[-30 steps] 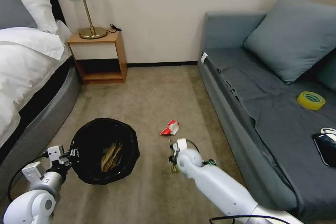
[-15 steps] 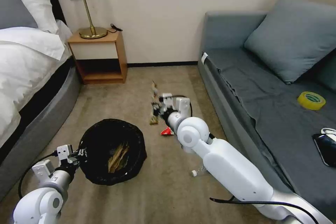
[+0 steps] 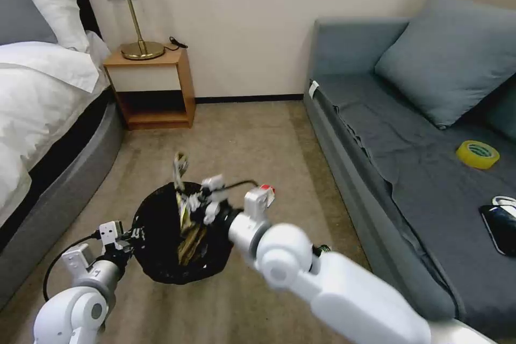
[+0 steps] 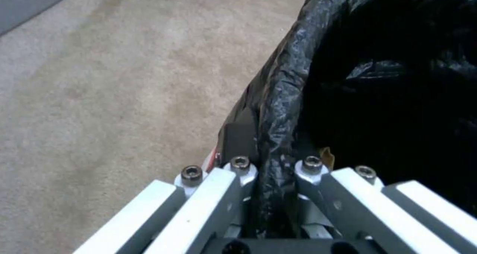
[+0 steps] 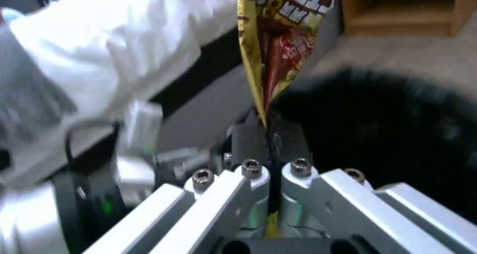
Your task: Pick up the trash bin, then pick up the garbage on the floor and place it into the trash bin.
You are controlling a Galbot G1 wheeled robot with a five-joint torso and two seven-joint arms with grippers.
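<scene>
Trash bin point(image 3: 161, 226) liner glossy black; snack wrapper point(image 5: 278, 30) gold-brown, red print; carpet point(image 3: 242, 140) tan.

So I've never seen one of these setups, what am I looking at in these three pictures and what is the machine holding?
This is a wheeled robot with two white arms, working in a bedroom. The wide picture comes from a camera on its head, looking down at the carpet. The other two come from cameras on its wrists. The left gripper is clamped on the rim of a trash bin lined with a black bag. The right gripper is pinching a gold-brown snack wrapper above the bin's opening. A red-white wrapper lies on the carpet behind the right arm. A yellow tape roll sits on the sofa.
</scene>
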